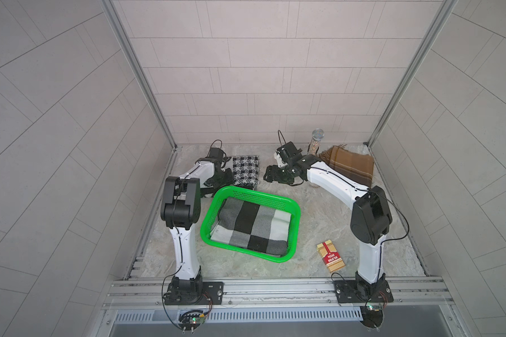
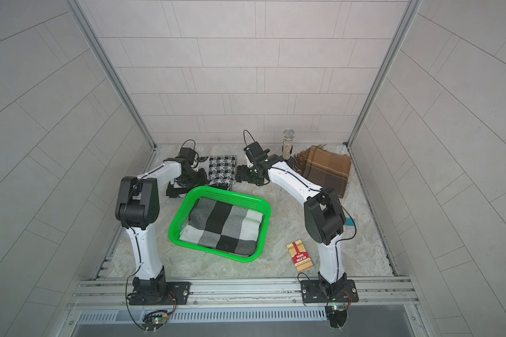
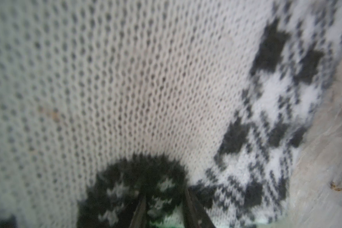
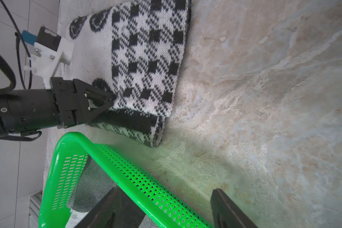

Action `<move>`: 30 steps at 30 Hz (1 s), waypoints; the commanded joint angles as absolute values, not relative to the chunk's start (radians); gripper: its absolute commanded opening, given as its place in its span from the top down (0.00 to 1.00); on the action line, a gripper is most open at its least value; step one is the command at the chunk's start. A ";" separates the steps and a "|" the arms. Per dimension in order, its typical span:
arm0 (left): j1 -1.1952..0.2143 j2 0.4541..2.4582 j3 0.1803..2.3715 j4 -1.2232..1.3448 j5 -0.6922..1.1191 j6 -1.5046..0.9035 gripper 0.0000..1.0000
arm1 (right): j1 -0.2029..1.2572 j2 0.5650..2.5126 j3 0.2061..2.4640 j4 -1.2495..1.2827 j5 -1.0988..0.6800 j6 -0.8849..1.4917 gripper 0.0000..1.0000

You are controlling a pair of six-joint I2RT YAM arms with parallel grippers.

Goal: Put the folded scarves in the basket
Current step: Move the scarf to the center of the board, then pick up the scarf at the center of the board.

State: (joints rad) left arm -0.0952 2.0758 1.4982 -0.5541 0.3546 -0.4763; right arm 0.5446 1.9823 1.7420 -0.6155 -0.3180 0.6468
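Note:
The green basket (image 1: 254, 194) (image 2: 225, 195) (image 4: 126, 171) sits mid-table with a grey, black and white checked folded scarf (image 1: 254, 227) lying inside. Behind it lies a black-and-white houndstooth scarf (image 1: 246, 170) (image 4: 146, 59) (image 3: 146, 79), folded. My left gripper (image 4: 112, 100) (image 3: 164, 197) pinches this scarf's near left edge, with knit bunched between its fingers. My right gripper (image 1: 270, 175) (image 4: 166, 189) hovers just right of that scarf, behind the basket's far rim. Its jaws are wide apart and hold nothing.
A brown plaid scarf (image 1: 349, 167) lies at the back right, with a glittery microphone (image 1: 316, 143) standing beside it. A red card box (image 1: 330, 256) lies near the front right by my right arm's base. Tiled walls close in three sides.

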 commanded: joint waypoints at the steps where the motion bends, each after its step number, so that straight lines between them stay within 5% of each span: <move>1: -0.109 2.060 1.407 -0.577 0.365 -0.500 0.65 | 0.538 2.017 1.777 -0.643 -0.329 0.645 0.23; 21: -0.136 1.804 1.101 -0.490 0.337 -0.561 0.62 | 0.528 2.141 1.855 -0.650 -0.360 0.662 0.18; 25: -0.115 1.785 1.180 -0.548 0.297 -0.548 0.48 | 0.532 2.200 1.902 -0.657 -0.381 0.679 0.17; 30: -0.038 1.731 1.251 -0.598 0.138 -0.526 0.20 | 0.531 2.280 1.959 -0.657 -0.410 0.699 0.15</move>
